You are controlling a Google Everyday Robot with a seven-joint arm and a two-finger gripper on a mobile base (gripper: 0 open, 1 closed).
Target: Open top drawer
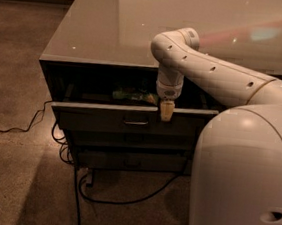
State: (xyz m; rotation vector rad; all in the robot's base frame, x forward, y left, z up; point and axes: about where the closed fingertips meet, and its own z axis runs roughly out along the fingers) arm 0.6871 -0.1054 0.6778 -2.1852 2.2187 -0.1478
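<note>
Our gripper (166, 111) hangs straight down at the end of our white arm (210, 74), which reaches in from the right across the corner of the table top (100, 25) and bends sharply downward at the wrist. In the one camera view, the gripper's pale yellowish tip sits at the upper edge of the top drawer (95, 119), seemingly touching the lip of its front panel, just to the right of the small central handle (136, 120). We cannot tell whether the gripper is clamped on that lip or released. The top drawer stands partly open: its dark grey front juts forward of the cabinet, directly under the glossy table top, and a gap shows behind the panel. Inside that gap, left of the gripper, lies a green item (131, 95) that is too dim for us to identify. Below the open drawer, two lower drawers (127, 151) sit flush and closed, one above the other. Black cables (121, 200) trail from beneath the cabinet over the speckled floor (19, 71), some running off to the left. Our rounded white body shell (244, 185) fills the lower right of the view.
</note>
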